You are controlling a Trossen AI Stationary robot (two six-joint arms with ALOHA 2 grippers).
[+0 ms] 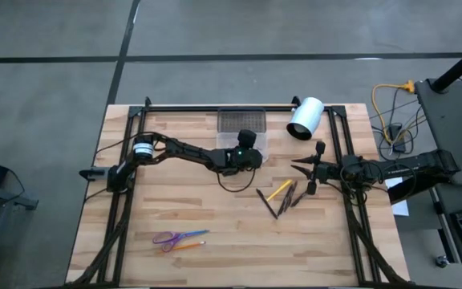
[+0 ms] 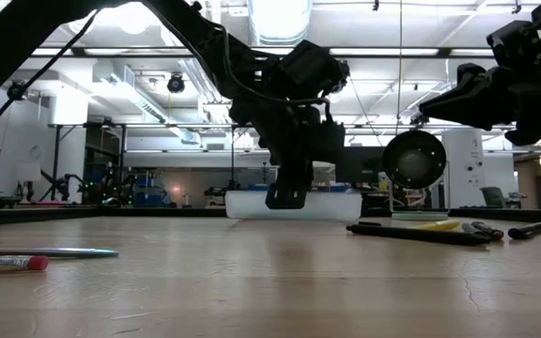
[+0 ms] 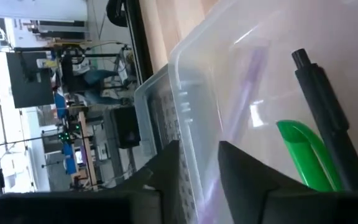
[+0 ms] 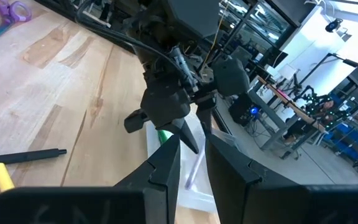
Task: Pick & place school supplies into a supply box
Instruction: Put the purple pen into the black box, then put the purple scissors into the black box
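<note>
The clear supply box (image 1: pixel 243 126) stands at the table's far middle, its mesh part at the far end. In the left wrist view a green pen (image 3: pixel 303 155), a black pen (image 3: pixel 325 112) and a pale purple stick (image 3: pixel 247 81) lie inside it. My left gripper (image 3: pixel 199 168) is open and hangs over the box's near end (image 2: pixel 285 197), one finger on each side of the wall, touching nothing I can see. My right gripper (image 1: pixel 301 170) is open, hovering right of the box. A yellow pencil (image 1: pixel 279 190) and dark pens (image 1: pixel 287 201) lie below it. Purple-handled scissors (image 1: pixel 171 238) and an orange pencil lie near the front edge.
A white cylinder (image 1: pixel 305 119) with a dark opening lies on its side right of the box, close to my right gripper. Black rails run along the table's left, right and far edges. Bare wood lies between the box and the scissors.
</note>
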